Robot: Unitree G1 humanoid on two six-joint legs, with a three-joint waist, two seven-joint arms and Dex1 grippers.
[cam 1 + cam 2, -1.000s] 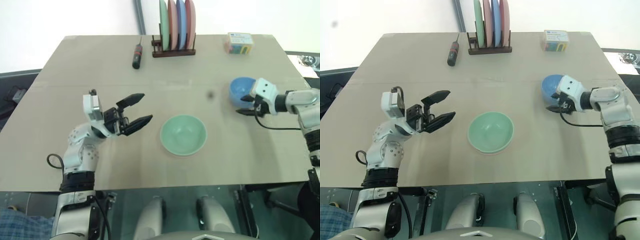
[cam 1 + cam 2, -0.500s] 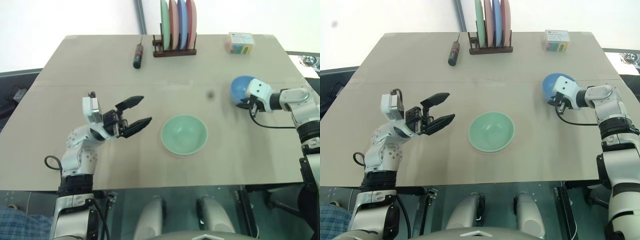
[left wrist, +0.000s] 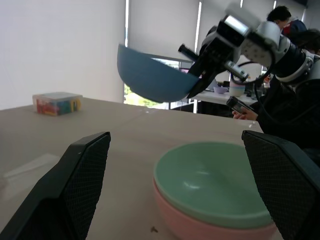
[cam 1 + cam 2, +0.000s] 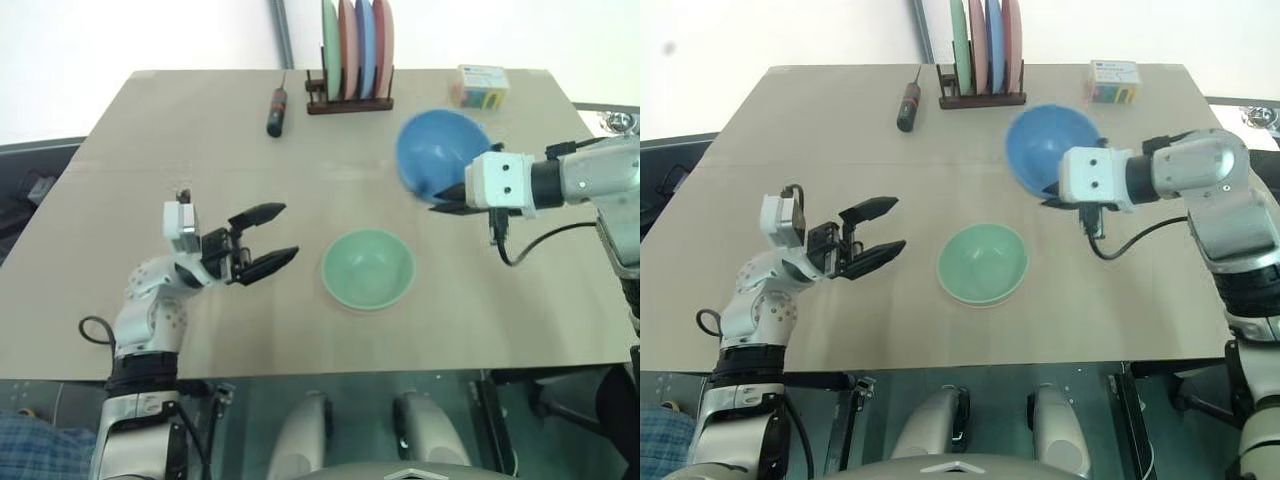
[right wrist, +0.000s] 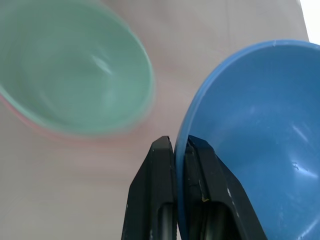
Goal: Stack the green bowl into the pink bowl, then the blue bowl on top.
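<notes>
Pinched only by its rim in the right gripper (image 5: pixel 175 150), the blue bowl (image 4: pixel 437 150) may slip, left gripper (image 4: pixel 268 240) gaping wide.

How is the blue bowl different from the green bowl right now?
The blue bowl is up in the air, while the green bowl rests inside the pink bowl. The blue bowl is tilted; the green one sits level. The right gripper pinches the blue bowl's rim; nothing holds the green one. Both are plain, round and smooth.
</notes>
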